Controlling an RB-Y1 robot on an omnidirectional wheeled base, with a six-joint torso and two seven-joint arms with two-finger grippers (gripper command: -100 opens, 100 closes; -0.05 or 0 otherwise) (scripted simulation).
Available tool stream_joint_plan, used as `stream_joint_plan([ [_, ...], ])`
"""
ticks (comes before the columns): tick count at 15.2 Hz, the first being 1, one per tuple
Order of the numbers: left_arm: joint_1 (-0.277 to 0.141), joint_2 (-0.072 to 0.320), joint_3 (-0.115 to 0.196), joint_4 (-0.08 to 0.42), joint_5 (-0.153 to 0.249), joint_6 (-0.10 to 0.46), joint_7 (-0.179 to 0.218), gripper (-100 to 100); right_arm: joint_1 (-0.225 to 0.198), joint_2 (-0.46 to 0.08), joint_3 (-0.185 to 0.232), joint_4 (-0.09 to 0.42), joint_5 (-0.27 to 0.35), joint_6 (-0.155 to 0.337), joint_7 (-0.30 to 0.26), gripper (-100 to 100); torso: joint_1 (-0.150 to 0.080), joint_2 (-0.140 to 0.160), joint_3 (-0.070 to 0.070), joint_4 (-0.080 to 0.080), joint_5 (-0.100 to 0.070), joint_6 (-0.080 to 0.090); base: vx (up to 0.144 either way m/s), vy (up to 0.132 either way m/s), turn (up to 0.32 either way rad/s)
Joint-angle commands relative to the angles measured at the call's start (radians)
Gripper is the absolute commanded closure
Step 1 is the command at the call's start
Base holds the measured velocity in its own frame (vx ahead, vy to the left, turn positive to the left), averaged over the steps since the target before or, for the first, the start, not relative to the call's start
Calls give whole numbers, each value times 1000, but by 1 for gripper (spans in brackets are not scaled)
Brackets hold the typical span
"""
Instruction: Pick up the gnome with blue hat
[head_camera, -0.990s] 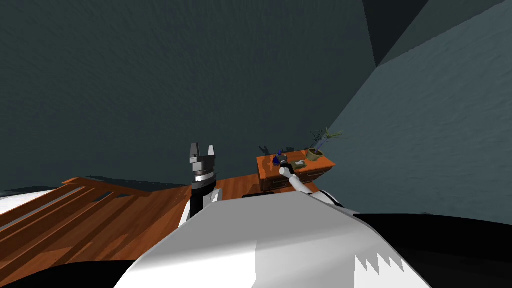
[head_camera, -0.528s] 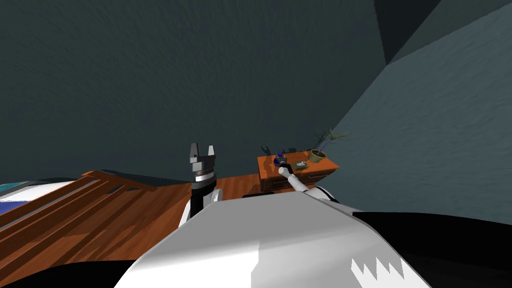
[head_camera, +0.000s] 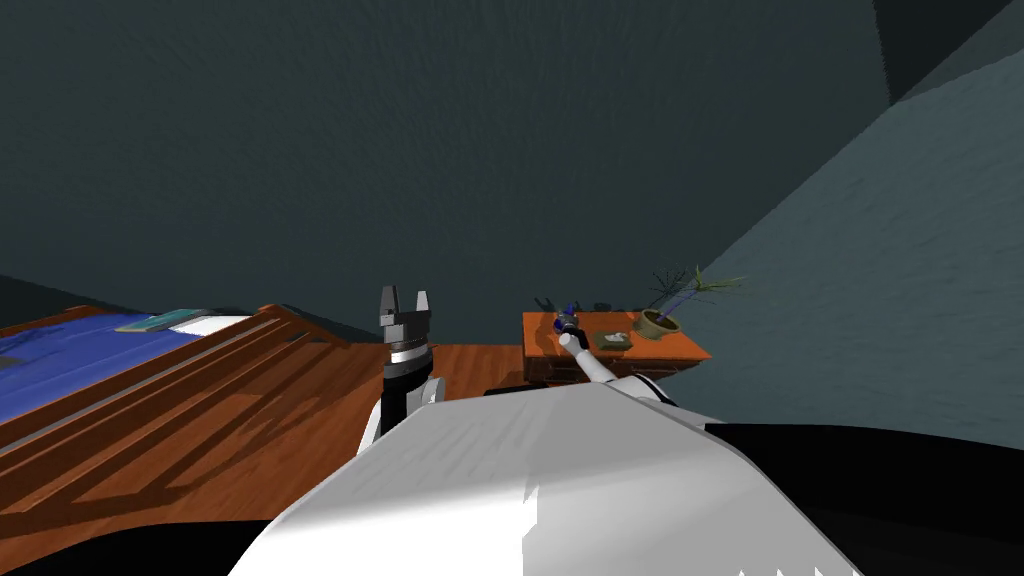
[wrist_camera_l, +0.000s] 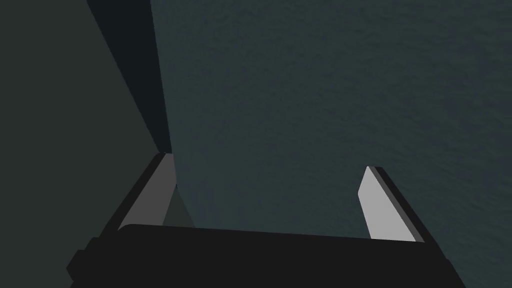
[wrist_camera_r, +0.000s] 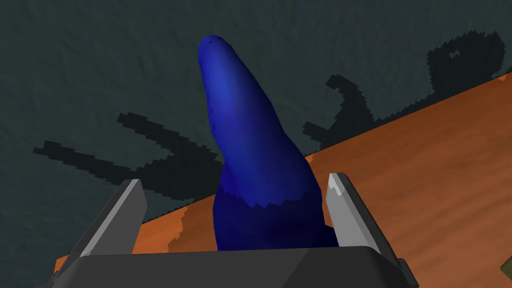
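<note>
Gnome (head_camera: 569, 312) stands on the orange-brown wooden counter (head_camera: 690, 350), a little right of the middle in the head view and close to the dark, rough wall. Its hat (wrist_camera_r: 255, 165) is a smooth, deep blue cone with a rounded tip, leaning slightly. It rises between the thin grey blades of the right gripper (wrist_camera_r: 236, 179). The jaws are apart and not clamped: one blade is just beside the hat, the other has a clear gap. The left gripper (head_camera: 405, 295) points upward in the lower middle of the head view, jaws apart with nothing between them. Further right on the counter are a flat grey-green thing (head_camera: 613, 340) and a round olive pot (head_camera: 657, 324) with thin, spiky leaves. At the left edge lies a bed (head_camera: 60, 350) with a blue cover.
</note>
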Motion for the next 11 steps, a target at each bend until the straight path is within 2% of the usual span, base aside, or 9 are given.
stream_joint_plan([
  [1,0,0,0,0,0,0,0,0,2,5,-44,3,-29,-21,41,-100,0,0,0,0,0,0,-68,-142,398],
  [4,0,0,0,0,0,0,0,0,8,13,-109,4,-71,-45,99,-100,-1,-1,-1,0,0,0,-72,-112,440],
  [5,0,0,0,0,0,0,0,0,8,13,-109,4,-71,-45,99,-100,0,-1,-1,0,0,0,-67,-83,263],
  [6,0,0,0,0,0,0,0,0,10,16,-130,5,-85,-53,118,-100,1,-2,-1,0,0,1,-56,-71,188],
  [7,0,0,0,0,0,0,0,0,10,15,-118,-7,-77,-40,109,-100,1,-2,-1,-1,0,1,-34,-46,82],
  [8,0,0,0,0,0,0,0,0,12,15,-123,-11,-81,-39,118,100,3,-4,-2,-1,0,1,-13,-19,2],
  [11,0,0,0,0,0,0,0,0,12,15,-122,-10,-80,-38,120,100,6,-7,-4,-1,1,2,-4,-5,3],
])
